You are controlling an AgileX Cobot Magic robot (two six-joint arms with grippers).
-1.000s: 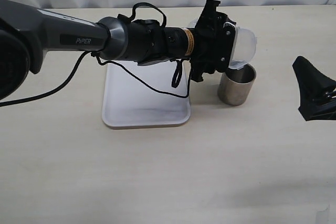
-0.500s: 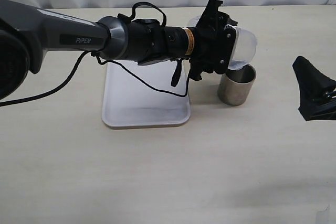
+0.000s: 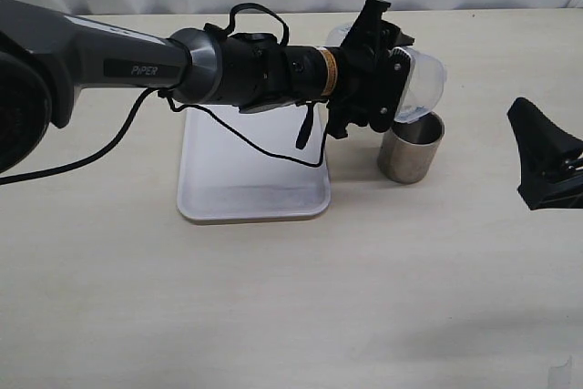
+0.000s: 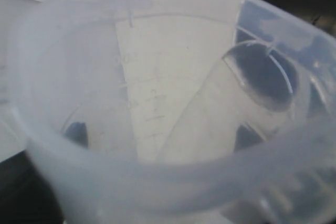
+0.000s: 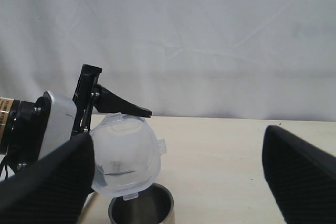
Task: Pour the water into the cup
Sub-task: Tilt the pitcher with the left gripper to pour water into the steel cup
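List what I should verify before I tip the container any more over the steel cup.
1. Grip: ok. The left gripper is clamped on the clear container, which is tilted.
2. Lip alignment: ok. The container's lip hangs above the mouth of the cup in the exterior and right wrist views.
3. Cup stance: ok. It stands upright on the table.
4. Water flow and cup level: cannot tell. No stream shows.
5. Right gripper: ok. It is open and well apart from the cup.
6. Tray: ok. It lies beside the cup, not touching.
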